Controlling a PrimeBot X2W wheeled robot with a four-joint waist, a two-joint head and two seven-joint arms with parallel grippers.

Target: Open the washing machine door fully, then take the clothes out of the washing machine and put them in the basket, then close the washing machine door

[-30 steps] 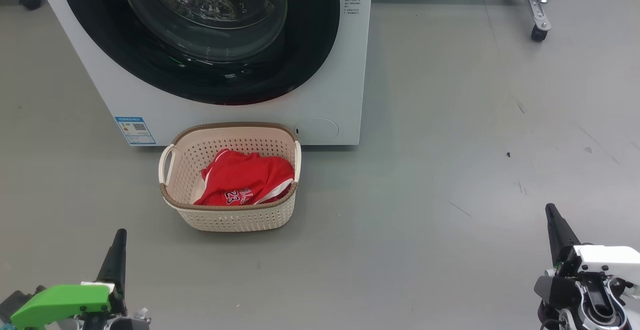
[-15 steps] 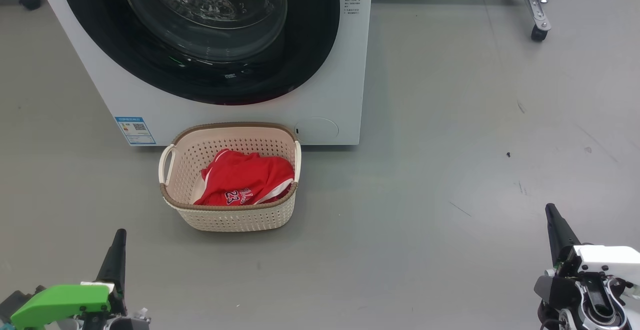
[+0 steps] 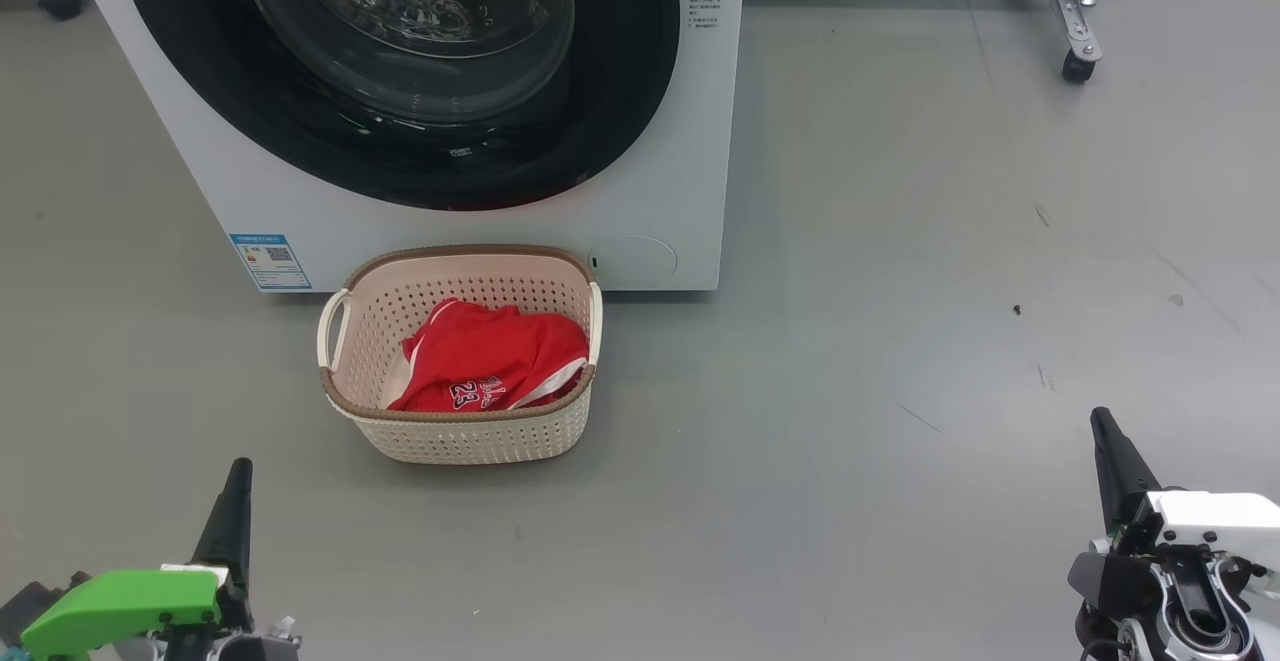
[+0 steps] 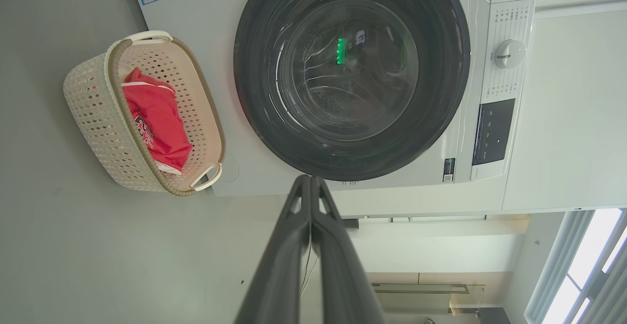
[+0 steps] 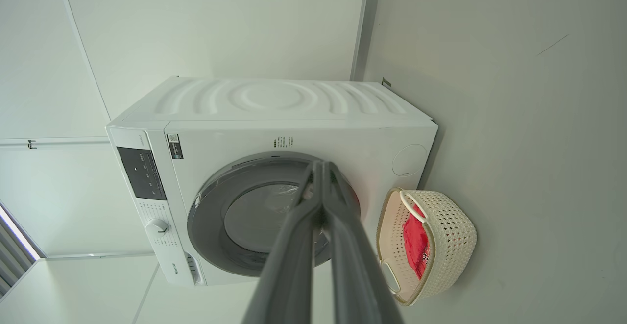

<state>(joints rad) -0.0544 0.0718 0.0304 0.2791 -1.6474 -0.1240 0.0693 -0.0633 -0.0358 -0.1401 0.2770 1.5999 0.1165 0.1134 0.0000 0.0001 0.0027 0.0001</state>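
The white washing machine (image 3: 680,141) stands at the top of the head view, and its round black-rimmed door (image 3: 400,156) lies flat against the front, closed. On the floor just in front sits the cream basket (image 3: 470,441), with the red clothes (image 3: 490,361) lying inside, a white 23 showing. My left gripper (image 3: 238,481) is at the lower left and my right gripper (image 3: 1105,431) at the lower right, both shut, empty and well back from the basket. The left wrist view shows the door (image 4: 352,74), basket (image 4: 98,123) and clothes (image 4: 156,118); the right wrist view shows the machine (image 5: 274,103) and basket (image 5: 441,245).
Grey floor (image 3: 900,341) stretches open to the right of the machine. A metal frame leg with a caster (image 3: 1075,66) stands at the far upper right. Another wheel (image 3: 60,1) shows at the upper left.
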